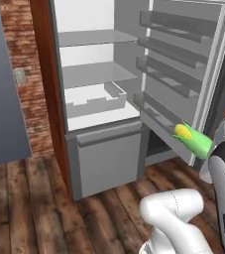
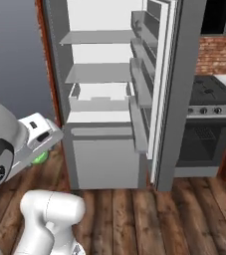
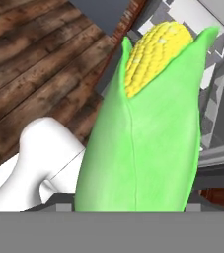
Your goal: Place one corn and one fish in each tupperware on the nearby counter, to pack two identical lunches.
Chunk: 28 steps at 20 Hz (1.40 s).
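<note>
My gripper [image 1: 209,147] is shut on a corn [image 1: 191,137], a cob with yellow kernels at its tip and a bright green husk. The cob hangs in the air in front of the open fridge door's lowest rack. In the hand view the corn [image 3: 143,128] rises from between the fingers and takes up most of the picture. In the right base view a bit of the green husk [image 2: 40,158] peeks out below the hand. The fish and the tupperware are out of view.
An open grey fridge [image 1: 96,74] stands ahead with bare shelves, a crisper bin [image 1: 95,101] and a lower drawer [image 1: 106,158]. Its door [image 1: 183,64] with racks swings out to the right. A stove [image 2: 211,99] stands beyond the door. Wooden floor lies below.
</note>
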Motion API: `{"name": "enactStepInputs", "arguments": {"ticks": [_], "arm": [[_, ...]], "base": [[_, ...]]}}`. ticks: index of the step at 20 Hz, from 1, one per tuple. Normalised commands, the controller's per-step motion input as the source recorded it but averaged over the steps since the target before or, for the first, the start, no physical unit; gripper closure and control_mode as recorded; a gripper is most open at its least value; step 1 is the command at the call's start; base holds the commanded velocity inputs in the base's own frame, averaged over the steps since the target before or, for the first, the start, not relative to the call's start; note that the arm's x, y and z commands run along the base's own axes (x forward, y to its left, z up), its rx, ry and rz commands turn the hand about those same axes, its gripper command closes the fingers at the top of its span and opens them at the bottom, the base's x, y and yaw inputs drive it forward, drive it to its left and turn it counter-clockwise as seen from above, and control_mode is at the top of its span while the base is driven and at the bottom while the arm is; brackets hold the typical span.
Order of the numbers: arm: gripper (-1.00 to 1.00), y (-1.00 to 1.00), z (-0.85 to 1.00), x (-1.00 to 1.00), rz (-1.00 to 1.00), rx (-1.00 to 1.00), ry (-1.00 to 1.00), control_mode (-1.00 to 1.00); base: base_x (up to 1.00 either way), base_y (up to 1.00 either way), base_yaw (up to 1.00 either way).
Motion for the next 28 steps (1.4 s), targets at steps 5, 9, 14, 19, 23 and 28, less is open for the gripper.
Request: {"name": "enactStepInputs", "arguments": {"ticks": [5, 9, 14, 19, 23, 28], "arm": [[1.00, 0.00, 0.00, 0.00, 0.00, 0.00, 0.00, 1.00], [1.00, 0.00, 0.00, 0.00, 0.00, 0.00, 0.00, 1.00], [1.00, 0.00, 0.00, 0.00, 0.00, 0.00, 0.00, 1.00], [1.00, 0.00, 0.00, 0.00, 0.00, 0.00, 0.00, 1.00], [1.00, 0.00, 0.00, 0.00, 0.00, 0.00, 0.00, 1.00], [1.00, 0.00, 0.00, 0.00, 0.00, 0.00, 0.00, 1.00]], "base": [[-0.60, -0.72, -0.30], [-0.34, -0.62, -0.35], [-0.41, -0.52, -0.37], [-0.25, -0.51, -0.41], [-0.15, -0.57, -0.45], [0.00, -0.52, -0.47]]}}
